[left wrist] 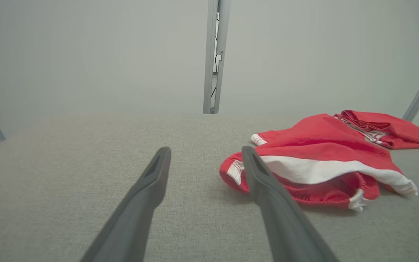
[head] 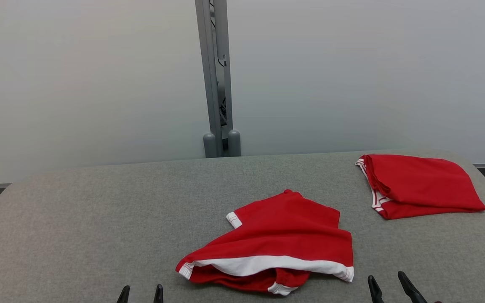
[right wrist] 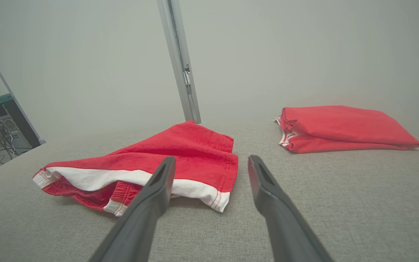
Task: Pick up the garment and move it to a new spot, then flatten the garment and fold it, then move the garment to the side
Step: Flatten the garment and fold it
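A crumpled red garment with white trim [head: 280,242] lies on the grey table near the front middle; it shows as the garment [left wrist: 318,160] in the left wrist view and the garment [right wrist: 180,160] in the right wrist view. My left gripper [head: 140,290] stands open at the front edge, to the left of the garment. My left gripper [left wrist: 206,154] holds nothing. My right gripper [head: 387,283] is open just right of the garment's near corner. My right gripper [right wrist: 211,165] is empty, its left finger in front of the cloth.
A second red garment [head: 415,185], folded, lies at the table's back right, also seen as the folded garment [right wrist: 340,127]. A grey metal post [head: 217,80] stands behind the padded grey table [head: 78,235]. The table's left half is bare.
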### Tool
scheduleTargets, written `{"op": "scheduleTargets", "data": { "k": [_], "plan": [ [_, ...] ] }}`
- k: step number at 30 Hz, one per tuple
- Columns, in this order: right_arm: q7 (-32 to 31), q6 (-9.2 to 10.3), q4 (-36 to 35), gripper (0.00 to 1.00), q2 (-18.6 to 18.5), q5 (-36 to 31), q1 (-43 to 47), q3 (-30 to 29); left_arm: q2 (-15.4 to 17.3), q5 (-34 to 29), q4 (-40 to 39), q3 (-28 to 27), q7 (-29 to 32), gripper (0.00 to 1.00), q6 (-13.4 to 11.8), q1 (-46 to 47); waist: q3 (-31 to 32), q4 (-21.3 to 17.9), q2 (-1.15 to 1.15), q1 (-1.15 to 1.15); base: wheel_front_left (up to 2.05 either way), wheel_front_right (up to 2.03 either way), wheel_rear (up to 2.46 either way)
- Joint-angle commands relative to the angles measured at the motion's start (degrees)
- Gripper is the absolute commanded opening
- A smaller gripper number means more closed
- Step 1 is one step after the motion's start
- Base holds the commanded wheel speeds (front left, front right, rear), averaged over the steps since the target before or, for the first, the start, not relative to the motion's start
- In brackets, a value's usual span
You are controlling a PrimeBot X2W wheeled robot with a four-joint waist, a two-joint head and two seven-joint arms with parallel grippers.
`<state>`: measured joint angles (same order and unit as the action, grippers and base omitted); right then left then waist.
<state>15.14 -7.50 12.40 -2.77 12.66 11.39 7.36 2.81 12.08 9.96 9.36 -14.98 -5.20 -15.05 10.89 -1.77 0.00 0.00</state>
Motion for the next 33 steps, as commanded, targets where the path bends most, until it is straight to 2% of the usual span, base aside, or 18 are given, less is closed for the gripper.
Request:
{"op": "scheduleTargets", "data": {
  "k": [1,11,17,26,33],
  "plan": [
    [0.04,0.03,-0.09,1.00,-0.29,0.14,0.19,-0.09,0.21,-0.51,-0.10,-0.06,-0.21,1.00,-0.19,0.00,-0.13,-0.09,0.00,0.00,0.00,0.00,0.00],
    [0.04,0.03,-0.29,1.00,-0.29,-0.55,-0.33,-0.11,0.21,-0.91,0.21,0.02,-0.21,1.00,0.25,0.70,-0.86,-0.45,0.00,0.00,0.00,0.00,0.00],
    [0.04,0.03,-0.46,1.00,-0.29,-0.61,-0.74,-0.23,0.20,2.16,2.75,2.19,-0.21,1.00,2.93,1.59,-1.65,-0.66,0.00,0.00,0.00,0.00,0.00],
    [0.04,0.03,-0.54,1.00,-0.28,-1.20,-1.92,0.24,0.25,8.98,12.89,5.71,-0.21,1.00,7.63,9.19,-4.44,-0.46,0.00,0.00,0.00,0.00,0.00],
    [0.04,0.03,-0.25,1.00,-0.30,-1.71,-3.10,0.72,0.22,12.80,20.95,8.27,-0.21,1.00,8.72,15.84,-6.53,-1.01,0.00,0.00,0.00,0.00,0.00]
  ]
}}
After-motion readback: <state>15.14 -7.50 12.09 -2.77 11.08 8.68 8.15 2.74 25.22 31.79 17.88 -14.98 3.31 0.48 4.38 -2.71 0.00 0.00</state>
